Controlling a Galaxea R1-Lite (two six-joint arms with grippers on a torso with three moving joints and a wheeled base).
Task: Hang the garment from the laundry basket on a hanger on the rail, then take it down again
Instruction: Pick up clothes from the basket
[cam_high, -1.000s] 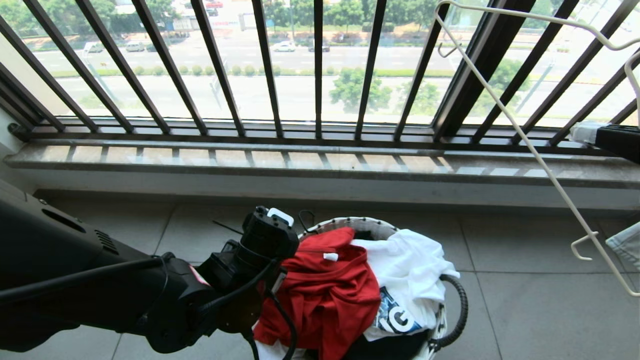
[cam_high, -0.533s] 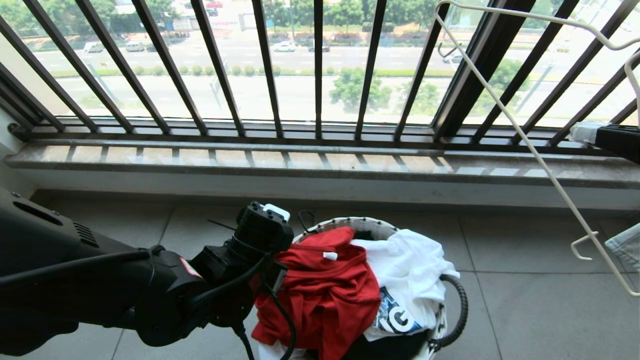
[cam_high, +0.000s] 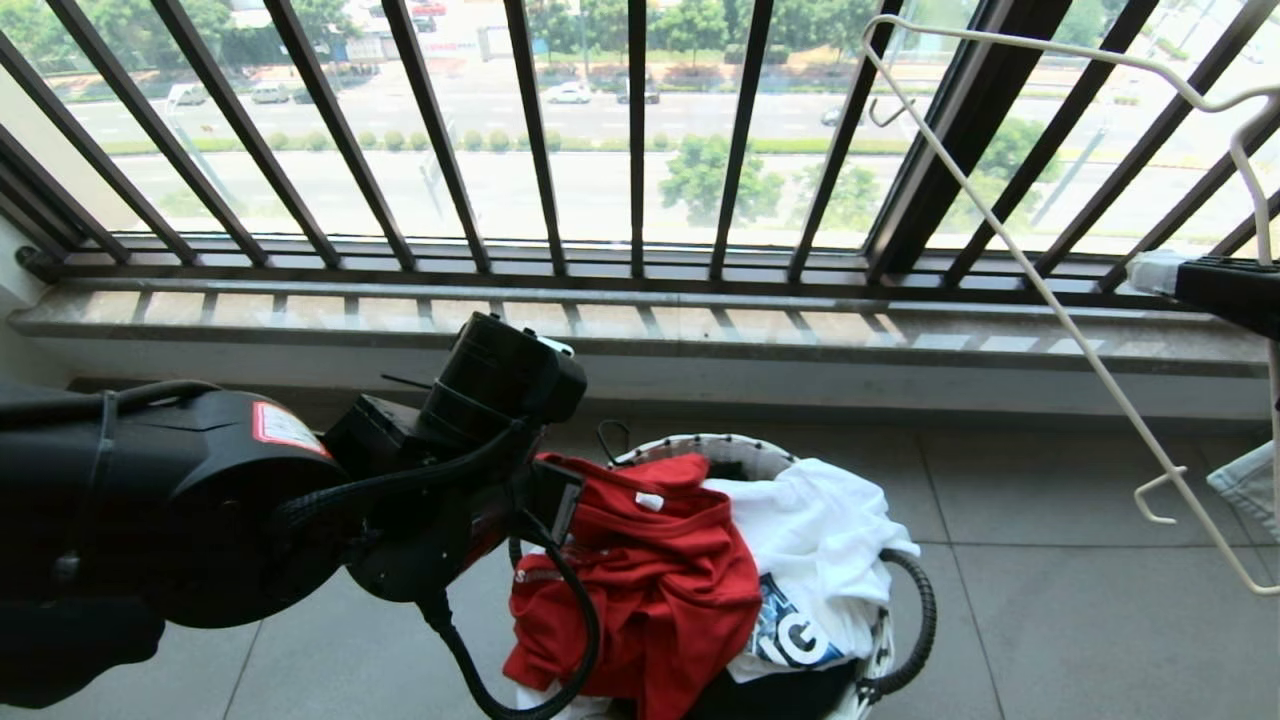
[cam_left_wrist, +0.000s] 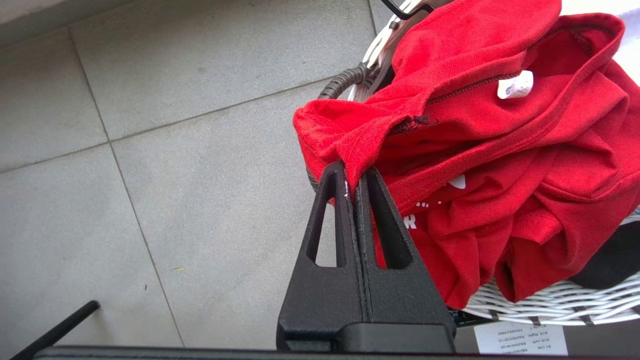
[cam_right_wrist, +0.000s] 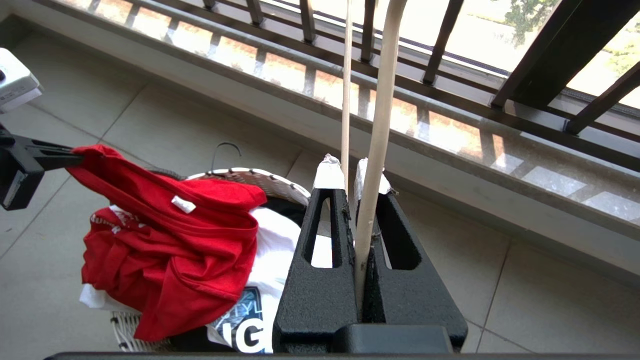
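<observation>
The left gripper (cam_left_wrist: 354, 175) is clamped on a fold at the edge of the garment (cam_left_wrist: 500, 165), at the left side of the laundry basket (cam_high: 880, 650) on the tiled floor (cam_high: 1080, 600). Most of the red garment lies draped over the basket rim beside a white T-shirt (cam_high: 810, 540) – the pinched edge is raised. The right gripper (cam_right_wrist: 354, 175) grips the hanger (cam_right_wrist: 380, 125) at the right, before the window railing (cam_high: 640, 140).
</observation>
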